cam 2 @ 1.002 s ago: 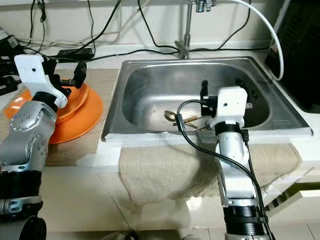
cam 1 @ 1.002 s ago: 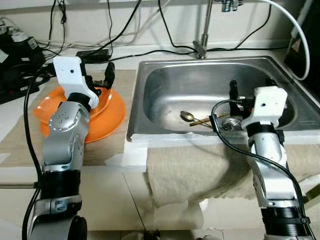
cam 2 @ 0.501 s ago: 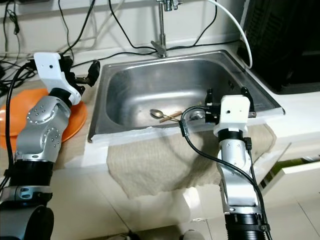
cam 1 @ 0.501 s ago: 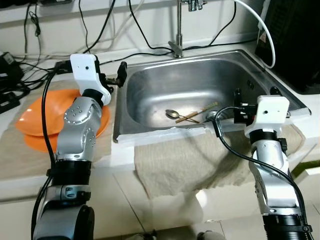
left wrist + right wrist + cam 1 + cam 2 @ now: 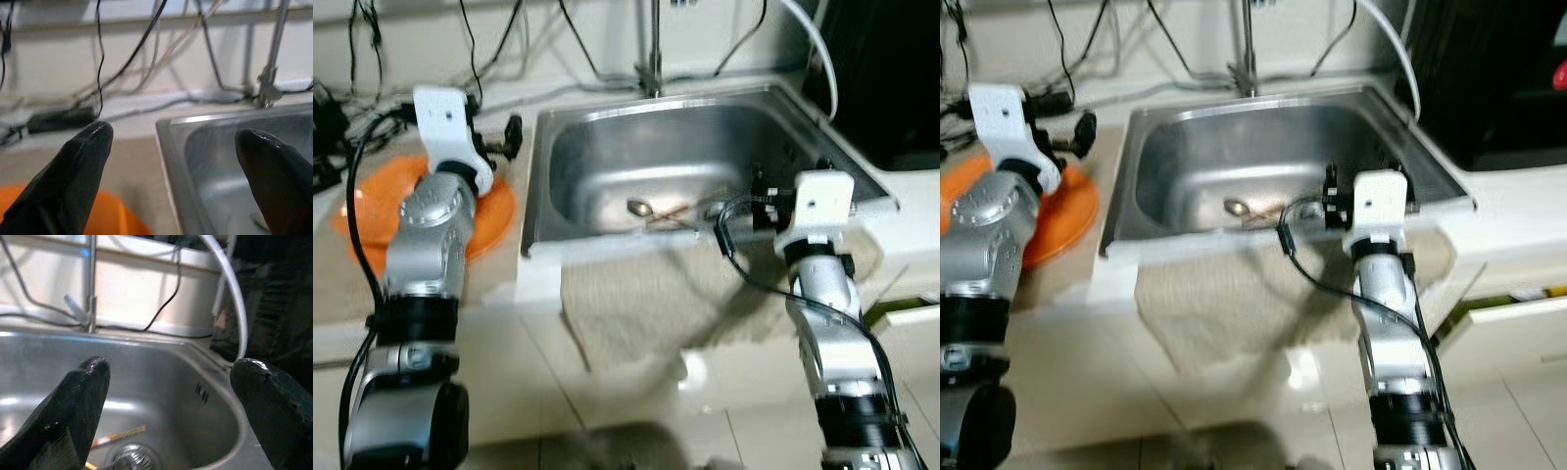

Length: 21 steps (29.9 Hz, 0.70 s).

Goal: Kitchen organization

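Observation:
A steel sink (image 5: 540, 196) holds a spoon (image 5: 637, 207) and a thin wooden stick (image 5: 681, 210) near its drain (image 5: 131, 456). An orange plate (image 5: 362, 211) lies on the counter to the sink's left. My left gripper (image 5: 495, 138) is raised over the plate's right edge, beside the sink's left rim, open and empty. My right gripper (image 5: 790, 176) hovers at the sink's front right corner, open and empty, pointing into the basin. The wrist views show each pair of black fingertips (image 5: 83, 152) (image 5: 83, 396) wide apart.
A beige towel (image 5: 646, 304) hangs over the counter's front edge below the sink. A faucet (image 5: 652, 59) and cables (image 5: 372, 49) run along the back wall. A dark appliance (image 5: 891, 78) stands at the right, with a part-open drawer (image 5: 906, 313) below it.
The whole picture has shifted and blurred, so the camera has moved. Both arms stay raised with fingers apart; spoon, stick and plate lie where they were.

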{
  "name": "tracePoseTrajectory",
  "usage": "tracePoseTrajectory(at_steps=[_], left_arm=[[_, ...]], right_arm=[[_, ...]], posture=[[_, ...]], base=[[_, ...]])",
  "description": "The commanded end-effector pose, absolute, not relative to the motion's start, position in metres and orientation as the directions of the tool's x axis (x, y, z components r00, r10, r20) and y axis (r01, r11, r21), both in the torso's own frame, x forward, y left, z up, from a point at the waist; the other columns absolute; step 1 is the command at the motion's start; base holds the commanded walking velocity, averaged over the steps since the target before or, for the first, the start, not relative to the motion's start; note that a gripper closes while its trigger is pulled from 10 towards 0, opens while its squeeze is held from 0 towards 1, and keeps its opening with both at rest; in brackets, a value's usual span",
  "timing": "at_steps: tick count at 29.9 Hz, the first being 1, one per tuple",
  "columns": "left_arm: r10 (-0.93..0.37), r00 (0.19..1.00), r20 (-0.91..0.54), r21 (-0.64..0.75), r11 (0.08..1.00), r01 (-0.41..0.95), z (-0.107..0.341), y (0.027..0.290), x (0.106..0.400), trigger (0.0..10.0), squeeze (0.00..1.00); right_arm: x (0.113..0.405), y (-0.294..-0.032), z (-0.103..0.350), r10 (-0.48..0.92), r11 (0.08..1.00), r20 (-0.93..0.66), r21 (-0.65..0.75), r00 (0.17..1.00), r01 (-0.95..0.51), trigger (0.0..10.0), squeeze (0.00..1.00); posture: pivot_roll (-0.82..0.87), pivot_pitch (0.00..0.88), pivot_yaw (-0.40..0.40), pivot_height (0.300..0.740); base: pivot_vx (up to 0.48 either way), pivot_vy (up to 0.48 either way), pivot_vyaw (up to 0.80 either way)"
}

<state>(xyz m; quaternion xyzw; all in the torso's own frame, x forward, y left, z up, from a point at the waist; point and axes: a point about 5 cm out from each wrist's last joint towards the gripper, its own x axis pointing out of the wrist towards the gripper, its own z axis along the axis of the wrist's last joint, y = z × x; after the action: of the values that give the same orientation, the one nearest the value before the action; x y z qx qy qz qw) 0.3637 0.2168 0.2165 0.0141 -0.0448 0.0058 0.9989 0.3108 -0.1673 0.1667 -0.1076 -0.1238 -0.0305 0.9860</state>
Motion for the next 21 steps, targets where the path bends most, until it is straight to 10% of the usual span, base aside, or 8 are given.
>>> tracePoseTrajectory(at_steps=[1, 3, 4, 20, 21], left_arm=[[0.046, 0.995, 0.094, 0.015, 0.999, -0.047, 0.219, 0.224, 0.362, 10.0, 0.35], [0.06, 0.994, 0.093, 0.02, 0.998, -0.063, 0.219, 0.226, 0.361, 10.0, 0.37], [0.072, 0.993, 0.091, 0.011, 0.997, -0.073, 0.219, 0.228, 0.361, 10.0, 1.0], [0.199, 0.974, 0.109, 0.007, 0.98, -0.201, 0.241, 0.259, 0.356, 10.0, 1.0], [0.206, 0.972, 0.108, 0.002, 0.978, -0.208, 0.242, 0.261, 0.356, 10.0, 0.0]], right_arm=[[0.313, -0.162, 0.17, -0.014, 0.979, 0.261, -0.191, 0.965, 0.066, 10.0, 0.0], [0.313, -0.162, 0.169, -0.01, 0.98, 0.26, -0.191, 0.966, 0.062, 10.0, 0.0], [0.313, -0.161, 0.169, -0.007, 0.98, 0.257, -0.192, 0.966, 0.059, 10.0, 0.0], [0.317, -0.157, 0.163, 0.028, 0.98, 0.232, -0.196, 0.972, 0.019, 10.0, 0.0], [0.317, -0.157, 0.163, 0.03, 0.981, 0.231, -0.196, 0.973, 0.016, 10.0, 0.0]], posture=[[-0.05, 0.0, 0.065, 0.74], [-0.05, 0.0, 0.064, 0.74], [-0.05, 0.0, 0.062, 0.74], [-0.01, 0.0, 0.044, 0.74], [0.0, 0.0, 0.041, 0.74]], base=[[0.0, 0.0, 0.0], [0.0, 0.0, 0.0], [0.0, 0.0, 0.0], [0.0, 0.0, 0.0], [0.0, 0.0, 0.0]])
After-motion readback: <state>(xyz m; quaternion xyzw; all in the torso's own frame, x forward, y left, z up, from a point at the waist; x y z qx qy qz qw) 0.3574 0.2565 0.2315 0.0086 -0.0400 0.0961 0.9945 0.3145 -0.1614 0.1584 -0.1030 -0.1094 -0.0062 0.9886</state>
